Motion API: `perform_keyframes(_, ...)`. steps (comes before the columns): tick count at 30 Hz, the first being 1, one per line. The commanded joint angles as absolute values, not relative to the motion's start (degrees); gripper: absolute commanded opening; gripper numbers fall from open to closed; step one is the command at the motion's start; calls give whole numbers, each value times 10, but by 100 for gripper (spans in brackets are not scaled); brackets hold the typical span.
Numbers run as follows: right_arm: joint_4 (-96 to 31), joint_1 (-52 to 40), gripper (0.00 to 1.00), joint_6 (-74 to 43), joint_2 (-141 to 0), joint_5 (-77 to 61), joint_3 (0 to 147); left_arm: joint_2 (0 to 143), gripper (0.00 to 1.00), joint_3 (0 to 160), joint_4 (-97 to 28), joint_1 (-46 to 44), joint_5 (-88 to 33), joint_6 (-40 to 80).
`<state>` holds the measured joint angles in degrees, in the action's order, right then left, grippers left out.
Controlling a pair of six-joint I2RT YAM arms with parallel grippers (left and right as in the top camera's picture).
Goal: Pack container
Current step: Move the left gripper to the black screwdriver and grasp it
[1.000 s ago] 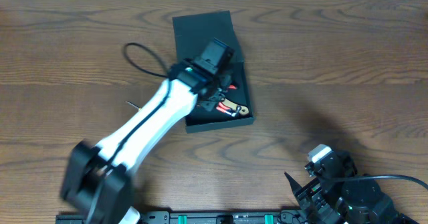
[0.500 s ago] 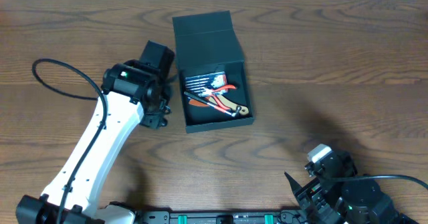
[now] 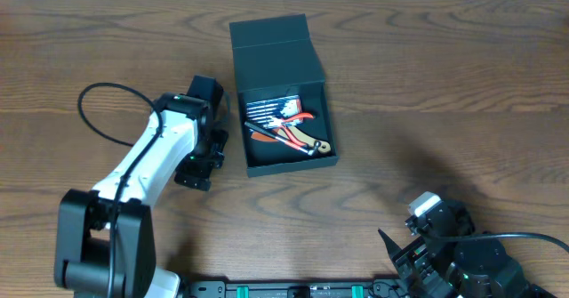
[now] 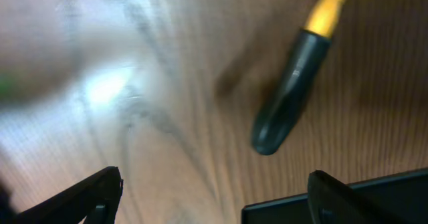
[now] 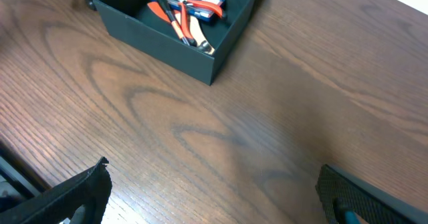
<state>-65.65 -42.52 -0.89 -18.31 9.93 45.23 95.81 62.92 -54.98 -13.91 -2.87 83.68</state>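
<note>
1. Desk (image 3: pixel 427 84): plain wood, bare over most of the overhead view.
2. Container (image 3: pixel 274 47): found at back centre of desk, flap lid thrown open, body part-filled. Judged packing under way, not finished.
3. Left tool (image 4: pixel 214 184): seen low over the desk, just beside the container's left wall. Spread wide, gripping nothing. Judged to be on the fetch for the next item.
4. Right tool (image 5: pixel 210 184): parked at the near right of the desk, well apart from the container. Likewise wide open and empty.
5. Driver (image 4: pixel 289 97): black handle, yellow collar, lying loose on the desk ahead of the left tool and near the container's edge. Next move, as judged: square up across the handle, lower astride it, close, lift, carry over the wall into free space. Cannot tell exact offset; left wrist view blurred.
6. Pliers (image 3: pixel 298 118) and packet (image 3: pixel 269 109): already inside the container, pliers partly over the packet.
7. View check: driver caught by left wrist only; hidden in overhead beneath the left arm (image 3: pixel 151 156). Container's near wall seen side-on from right wrist only. Open lid seen whole from overhead only.
</note>
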Motion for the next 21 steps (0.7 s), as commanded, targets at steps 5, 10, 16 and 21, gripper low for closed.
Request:
perform_keyframes(5,-656,-422,99,-17,-181,102,452,1003,99,628,-529,-133,-34,806)
perform_keyframes(10,-656,-422,99,-17,-181,102,452,1029,99,628,-519,-116,-35,804)
perform_keyframes(16,-656,-422,99,-17,-181,102,452,1054,99,628,-467,-89,-56,755)
perform_keyframes(21,-656,-422,99,-17,-181,102,452,1074,99,628,-431,-78,-83,739)
